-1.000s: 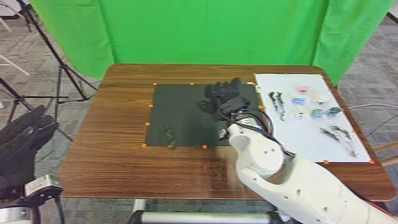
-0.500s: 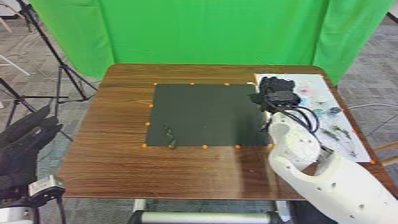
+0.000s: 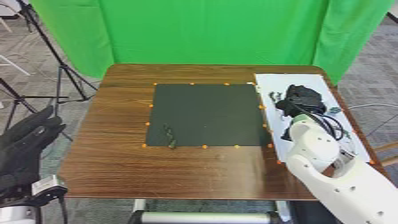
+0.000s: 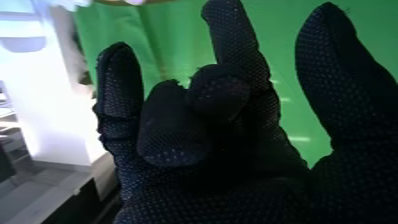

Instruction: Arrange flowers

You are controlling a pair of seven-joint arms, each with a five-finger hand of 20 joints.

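My right hand (image 3: 303, 98) is over the white sheet (image 3: 289, 79) at the table's right, covering several flower pieces. In the right wrist view the right hand (image 4: 213, 175) has its thumb and forefinger straight and apart, two fingers bent inward, and nothing between them. A dark green bloom (image 3: 334, 110) lies just right of the hand, and part of a thin dark stem (image 3: 274, 95) shows to its left. One green stem (image 3: 170, 136) lies on the lower left of the dark mat (image 3: 209, 110). My left hand (image 3: 27, 140), fingers extended, stays off the table's left side.
Small orange markers line the mat and the sheet. The brown table (image 3: 115, 150) has bare wood left of the mat and in front of it. A green curtain (image 3: 213, 35) hangs behind, and a black tripod (image 3: 60, 55) stands at the left.
My right hand has moved right from the mat's upper right part onto the white sheet, then a little nearer. The left hand and the stem on the mat have not moved.
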